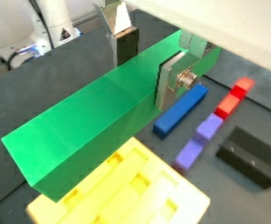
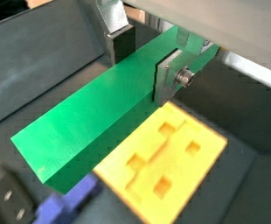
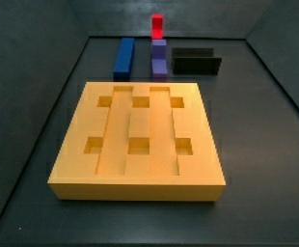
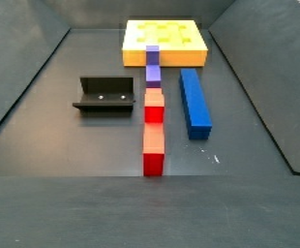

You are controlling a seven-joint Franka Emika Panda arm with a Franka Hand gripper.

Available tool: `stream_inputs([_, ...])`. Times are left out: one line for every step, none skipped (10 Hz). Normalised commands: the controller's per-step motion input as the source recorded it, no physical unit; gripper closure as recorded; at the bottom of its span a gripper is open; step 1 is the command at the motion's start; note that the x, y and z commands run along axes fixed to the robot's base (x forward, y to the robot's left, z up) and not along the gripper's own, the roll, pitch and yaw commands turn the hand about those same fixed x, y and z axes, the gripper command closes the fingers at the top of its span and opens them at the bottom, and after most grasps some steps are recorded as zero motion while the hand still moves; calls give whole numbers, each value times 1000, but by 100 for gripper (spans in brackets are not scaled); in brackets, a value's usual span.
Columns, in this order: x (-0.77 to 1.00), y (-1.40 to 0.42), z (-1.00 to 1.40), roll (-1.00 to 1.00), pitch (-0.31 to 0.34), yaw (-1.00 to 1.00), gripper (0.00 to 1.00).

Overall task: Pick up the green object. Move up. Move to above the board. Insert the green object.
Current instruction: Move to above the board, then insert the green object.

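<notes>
The green object (image 1: 91, 122) is a long plain green bar, and it shows in both wrist views (image 2: 91, 114). My gripper (image 1: 148, 70) is shut on it near one end, one silver finger on each long side (image 2: 144, 68). The bar hangs in the air and reaches out over the edge of the board (image 1: 138, 188), a yellow slab with square holes (image 2: 173, 157). Both side views show the board (image 3: 133, 135) (image 4: 165, 41) lying on the floor with its holes empty. Neither the gripper nor the green bar is in the side views.
A blue bar (image 3: 123, 55) (image 4: 195, 99) and a purple bar (image 3: 159, 56) (image 4: 153, 63) lie beside the board, with a red piece (image 4: 154, 136) in line with the purple one. The dark fixture (image 3: 196, 63) (image 4: 104, 94) stands nearby. Grey walls enclose the floor.
</notes>
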Motion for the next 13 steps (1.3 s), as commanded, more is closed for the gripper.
stream_inputs([232, -250, 65, 42, 143, 7, 100])
stream_inputs([57, -29, 0, 0, 0, 0, 100])
stream_inputs([257, -94, -680, 0, -24, -111, 100])
stream_inputs([231, -69, -1000, 81, -1, -63, 100])
stream_inputs([243, -100, -1000, 114, -1, -29, 100])
stream_inputs([260, -77, -1000, 130, 0, -34, 100])
stream_inputs([189, -20, -1000, 181, 0, 0, 100])
stream_inputs([0, -123, -1000, 130, 0, 0, 100])
stream_inputs([-80, -166, -1000, 91, -11, 0, 100])
stream_inputs([-163, -120, -1000, 101, -27, 11, 100])
stream_inputs([-151, -163, -1000, 144, -83, 43, 100])
stream_inputs([-163, -149, -1000, 133, -87, 89, 100])
stream_inputs([-174, -220, -1000, 71, -71, 137, 100])
